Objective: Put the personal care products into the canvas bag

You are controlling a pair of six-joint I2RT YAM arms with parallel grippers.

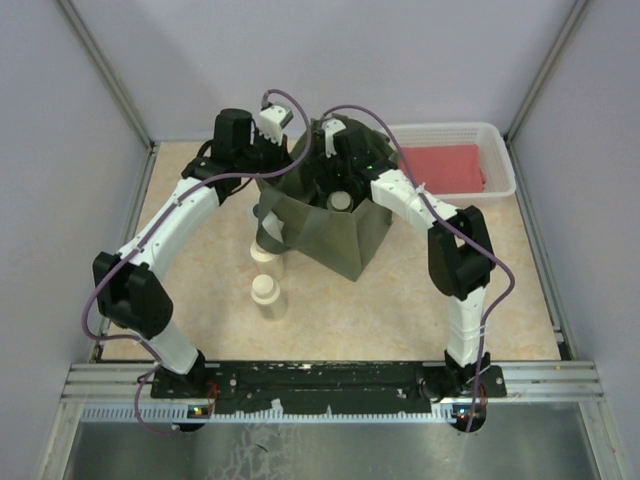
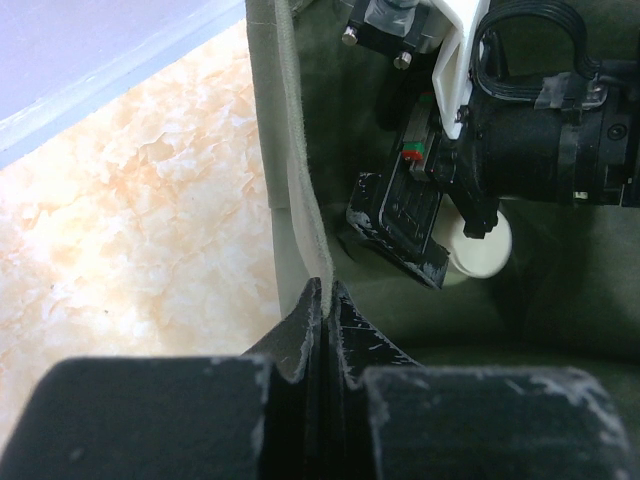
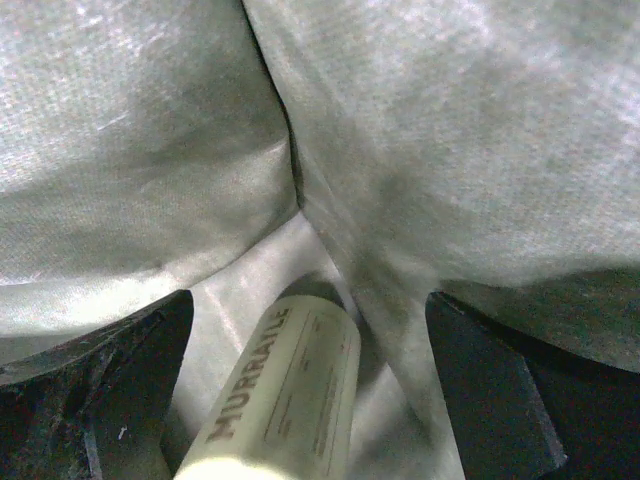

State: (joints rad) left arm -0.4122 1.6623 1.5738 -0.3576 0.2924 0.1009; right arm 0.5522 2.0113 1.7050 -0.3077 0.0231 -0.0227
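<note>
Left gripper (image 2: 325,295) clenched on bag (image 1: 350,245) rim; right gripper (image 3: 306,325) released, bottle (image 3: 290,390) lying loose inside the bag. Risk: pull-out could snag fabric and tip it. Two bottles (image 1: 268,297) wait on counter (image 1: 420,310).

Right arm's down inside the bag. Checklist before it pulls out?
1. Right gripper open: ok, both fingers stand clear of the released bottle.
2. Released bottle inside the canvas bag: ok, fabric all around it.
3. Left gripper shut on the bag rim: ok, pinching the edge.
4. Exit path free of fabric: cannot tell, the bag walls sit close around the fingers.
5. All bottles bagged: not ok, a near bottle and a second bottle stand on the table left of the bag.
</note>
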